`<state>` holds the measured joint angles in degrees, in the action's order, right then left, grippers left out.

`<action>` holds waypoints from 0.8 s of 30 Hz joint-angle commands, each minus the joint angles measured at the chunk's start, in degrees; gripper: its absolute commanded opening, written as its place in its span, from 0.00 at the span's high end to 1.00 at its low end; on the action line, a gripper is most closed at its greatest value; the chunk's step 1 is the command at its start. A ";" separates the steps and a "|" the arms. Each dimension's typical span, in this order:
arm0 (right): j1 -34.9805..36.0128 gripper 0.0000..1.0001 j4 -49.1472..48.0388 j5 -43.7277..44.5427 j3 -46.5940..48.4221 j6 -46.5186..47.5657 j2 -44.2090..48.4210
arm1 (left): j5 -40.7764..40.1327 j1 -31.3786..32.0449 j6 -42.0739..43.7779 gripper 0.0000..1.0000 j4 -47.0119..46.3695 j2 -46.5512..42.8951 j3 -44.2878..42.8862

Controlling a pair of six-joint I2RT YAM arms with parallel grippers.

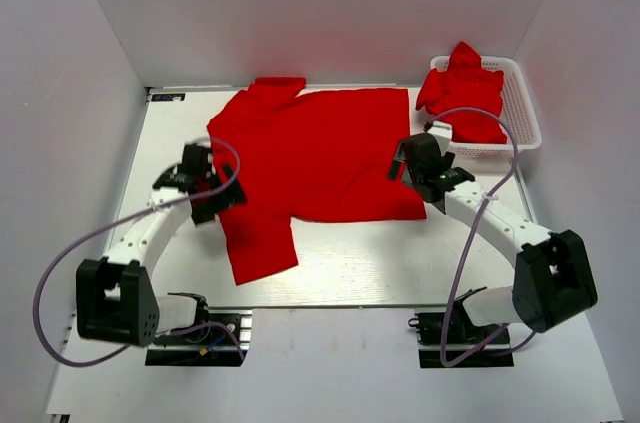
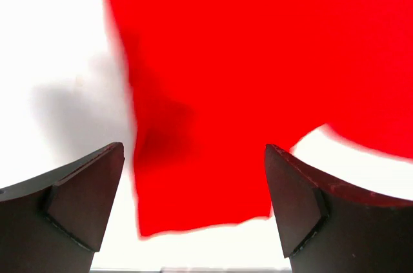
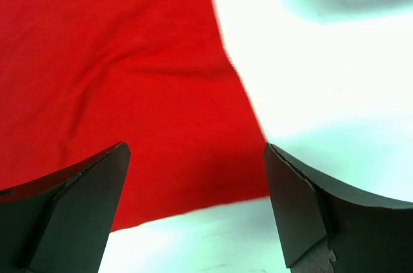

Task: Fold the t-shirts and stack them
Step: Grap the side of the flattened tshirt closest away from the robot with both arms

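Both grippers hang spread and empty over a bright red t-shirt point(image 1: 330, 153) lying flat on the white table point(image 1: 380, 263). The left gripper point(image 2: 193, 150), jaws wide apart, sits above the shirt's left side, where the near sleeve runs toward the table's near edge. The right gripper point(image 3: 197, 147), equally wide, is poised over the shirt's near-right corner, with bare table just beyond the edge of the cloth.

The shirt looks light, thin and limp. It is likely to sag and crease wherever it is lifted, and to drag across the smooth tabletop rather than hold any shape. A pinch at an edge or corner, one gripper on each side, seems the surest hold for carrying a fold across.

At the far right, more red t-shirts point(image 1: 465, 93) lie crumpled in a white lattice basket point(image 1: 525, 108).

The shirts carry no print or brand. A small dark tag point(image 1: 166, 97) at the table's far-left corner is too small to read.
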<state>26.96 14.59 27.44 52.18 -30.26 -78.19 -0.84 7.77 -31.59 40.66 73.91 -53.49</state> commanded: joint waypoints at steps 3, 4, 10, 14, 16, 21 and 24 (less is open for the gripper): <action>-0.51 0.10 2.46 7.02 -2.34 -7.44 4.63 | 5.93 1.46 -5.75 0.00 6.01 -10.80 14.11; -0.42 0.10 2.37 6.49 -2.70 -7.44 4.80 | 5.94 1.46 -5.76 0.00 7.48 -10.80 14.64; -0.51 0.10 1.85 4.46 -6.47 -8.05 6.83 | 7.35 4.35 -8.82 0.00 13.48 -14.76 17.81; -0.42 0.10 0.79 4.46 -9.02 -9.29 8.84 | 7.35 5.58 -9.54 0.06 14.00 -14.24 18.86; -0.51 0.10 0.27 4.38 -10.26 -9.90 10.07 | 7.35 6.29 -10.15 0.09 14.00 -12.74 18.87; -0.59 0.10 0.44 5.69 -11.14 -9.73 11.48 | 6.03 8.39 -12.44 0.17 16.46 -12.65 19.48; -0.59 0.10 0.26 6.05 -10.88 -9.56 11.66 | 5.50 8.93 -13.93 0.20 16.46 -11.60 19.48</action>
<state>26.63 16.40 31.38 41.34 -38.68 -67.83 5.34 16.03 -43.22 56.16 62.15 -34.41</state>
